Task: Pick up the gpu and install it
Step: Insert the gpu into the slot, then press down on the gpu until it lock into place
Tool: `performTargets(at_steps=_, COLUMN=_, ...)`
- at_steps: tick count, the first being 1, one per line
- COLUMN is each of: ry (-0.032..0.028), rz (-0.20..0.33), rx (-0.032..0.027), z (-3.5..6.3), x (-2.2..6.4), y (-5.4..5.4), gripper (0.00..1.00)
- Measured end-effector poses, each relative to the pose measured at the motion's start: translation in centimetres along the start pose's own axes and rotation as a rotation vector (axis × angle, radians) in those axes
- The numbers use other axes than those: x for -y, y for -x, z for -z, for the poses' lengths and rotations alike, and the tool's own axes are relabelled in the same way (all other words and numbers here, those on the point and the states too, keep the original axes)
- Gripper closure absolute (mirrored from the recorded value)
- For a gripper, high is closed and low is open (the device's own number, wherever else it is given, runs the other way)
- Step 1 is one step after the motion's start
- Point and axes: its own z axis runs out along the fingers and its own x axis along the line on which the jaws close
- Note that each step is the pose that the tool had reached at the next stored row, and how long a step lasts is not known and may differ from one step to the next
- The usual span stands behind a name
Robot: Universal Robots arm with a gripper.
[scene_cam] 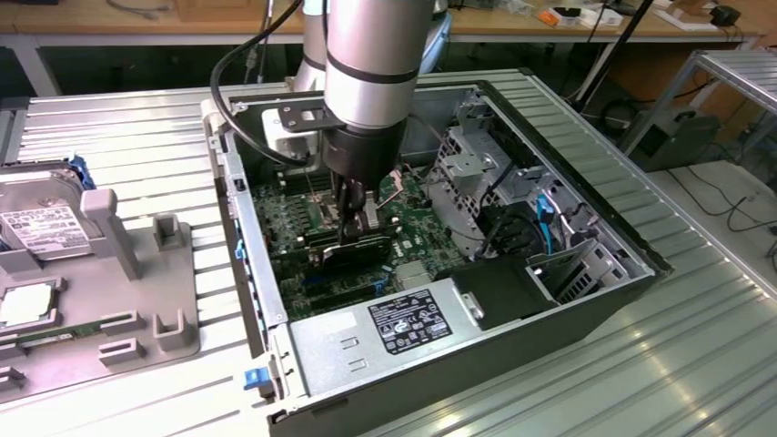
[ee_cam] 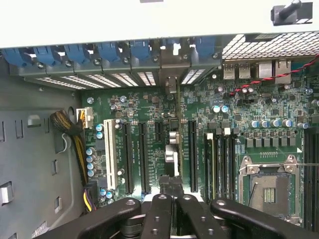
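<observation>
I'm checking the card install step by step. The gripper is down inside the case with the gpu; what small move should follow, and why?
Probably a short straight push down. The gripper is shut on the gpu, which stands on edge over the motherboard inside the computer case, lined up along the expansion slots. Whether it is fully seated cannot be told.

The gpu (scene_cam: 353, 248), a thin black card, stands on edge over the green motherboard's slots inside the open case, bracket end (ee_cam: 171, 84) toward the rear wall.
</observation>
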Motion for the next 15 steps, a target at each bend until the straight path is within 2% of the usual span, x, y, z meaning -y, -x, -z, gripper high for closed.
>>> performTargets(at_steps=15, ry=0.0018, rz=0.000, rx=-0.0001, z=0.00, x=-0.02, y=0.00, gripper=0.89)
